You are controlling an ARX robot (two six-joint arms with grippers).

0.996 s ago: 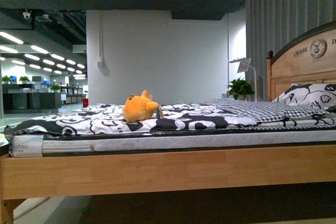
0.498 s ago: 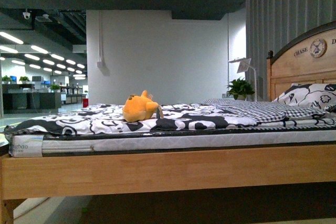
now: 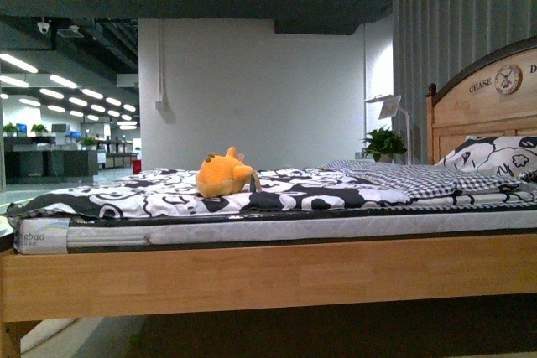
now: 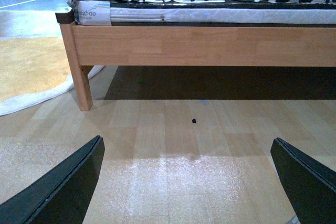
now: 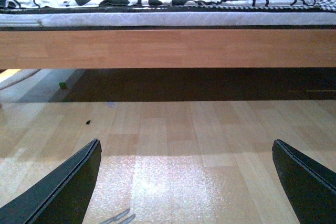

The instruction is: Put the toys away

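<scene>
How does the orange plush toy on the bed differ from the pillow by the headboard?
Colour: the plush toy is plain orange-yellow; the pillow is white with black drawings. Pose: the plush toy lies on the patterned quilt, away from the headboard; the pillow is propped up beside it. Shape: the plush toy is lumpy with small tufts; the pillow is broad and smooth. Both are soft and rest on the same bed.

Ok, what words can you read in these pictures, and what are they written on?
"CHASE": wooden headboard, beside its round emblem.
"D": headboard too, rest cut off at the picture's edge.
"gbao": mattress label, first letters unclear.
Left wrist view: the same label's text is partly readable.
</scene>
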